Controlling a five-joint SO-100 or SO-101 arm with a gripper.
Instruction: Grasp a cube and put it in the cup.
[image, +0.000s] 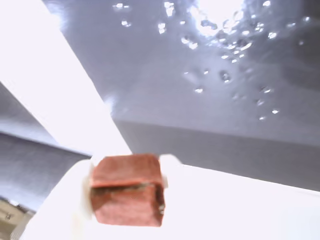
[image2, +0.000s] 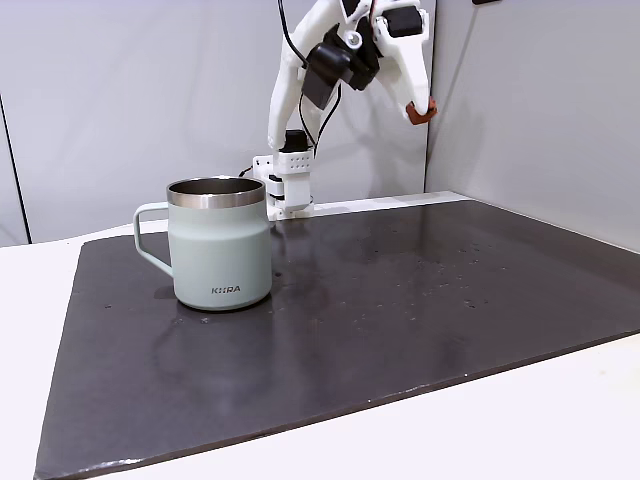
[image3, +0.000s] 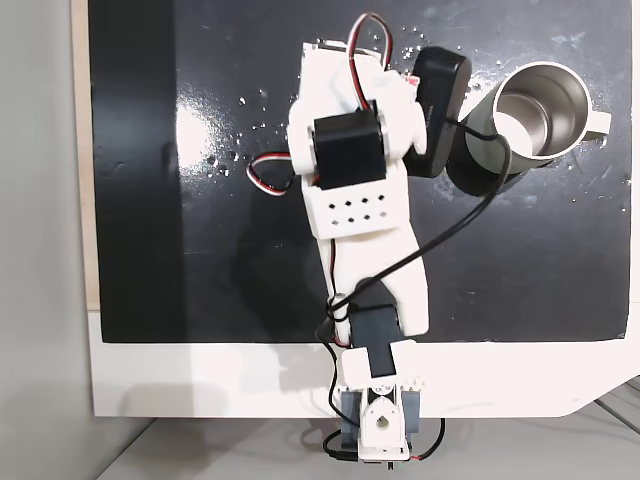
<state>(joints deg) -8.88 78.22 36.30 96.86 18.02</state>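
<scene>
Wrist view up close: the gripper (image: 125, 192) is clamped on the little reddish cube (image: 127, 190), white fingers on both sides of it. In a fixed view the cube (image2: 423, 110) hangs high over the mat's (image2: 400, 300) back edge. The cup (image2: 220, 245) stands upright near the mat's back left corner (handle pointing left), well apart from the cube.

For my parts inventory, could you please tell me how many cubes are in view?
1. The small reddish-brown matte cube is clamped in the white pincer, raised high above the dark mat. Others could be hidden under the arm in a fixed view.
</scene>
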